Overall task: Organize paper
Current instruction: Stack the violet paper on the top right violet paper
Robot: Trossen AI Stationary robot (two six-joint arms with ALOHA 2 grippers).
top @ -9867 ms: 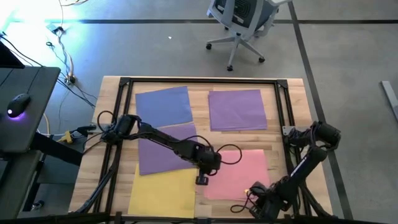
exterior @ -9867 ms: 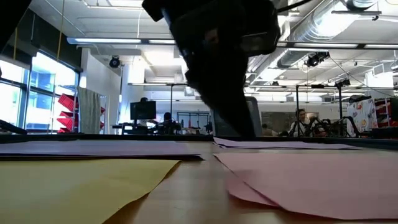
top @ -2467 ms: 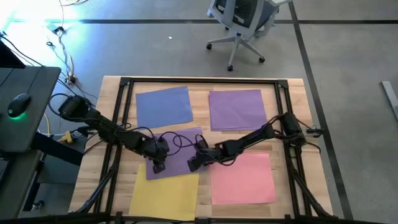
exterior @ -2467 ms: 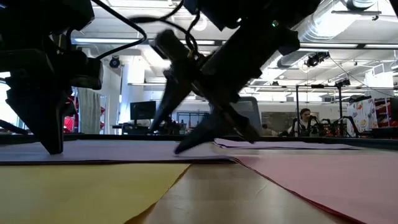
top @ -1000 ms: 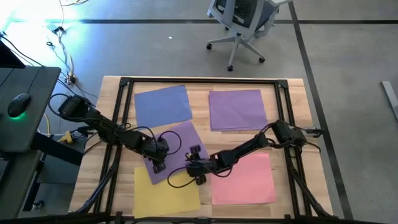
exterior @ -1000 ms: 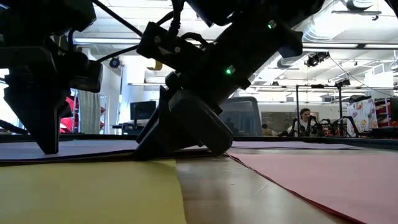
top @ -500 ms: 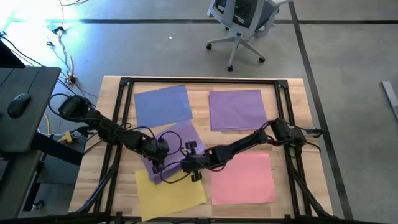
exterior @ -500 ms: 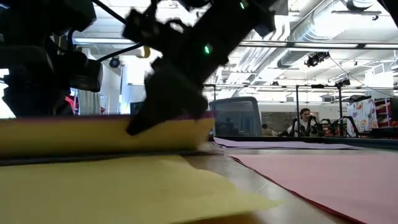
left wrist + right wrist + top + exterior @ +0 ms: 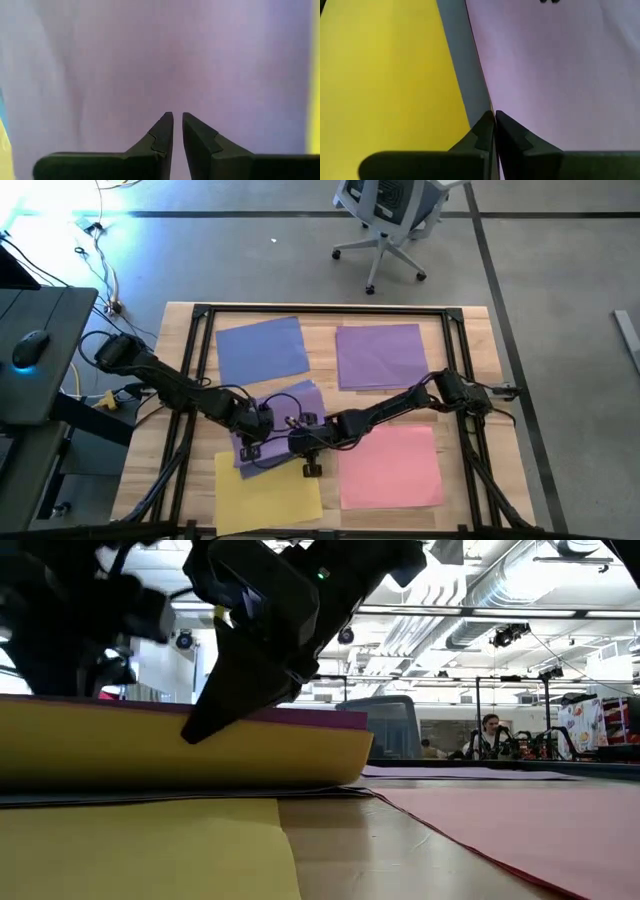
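A purple sheet (image 9: 305, 395) lies at the table's middle, partly over a yellow sheet (image 9: 265, 492) near the near edge. My right gripper (image 9: 311, 469) reaches in from the right and is shut on the purple sheet's near right edge. In the low view that edge stands raised, with a yellow layer (image 9: 150, 755) under the purple one (image 9: 300, 718); another yellow sheet (image 9: 130, 850) lies flat below. My left gripper (image 9: 247, 451) is shut and points down at the purple sheet's (image 9: 165, 60) near left part. My right gripper pinches the purple sheet's edge (image 9: 502, 107) between its two fingers, slanting down from the right. The low view shows a yellow layer (image 9: 230, 745) in the same pinch. That edge is lifted off the table; the far part stays down. My left gripper: the raised paper hides its tips in the low view, so I cannot tell whether it touches the purple sheet.
A periwinkle sheet (image 9: 262, 350) and a second purple sheet (image 9: 380, 357) lie flat at the far side, a pink sheet (image 9: 390, 465) at the near right. A black frame (image 9: 200, 311) rims the table. An office chair (image 9: 385, 220) stands beyond the far edge.
My right gripper has moved a little toward the table's left and risen, lifting the near right edge of the purple sheet with a yellow layer under it. One second ago that edge lay on the table. The yellow sheet skewed, then squared up again.
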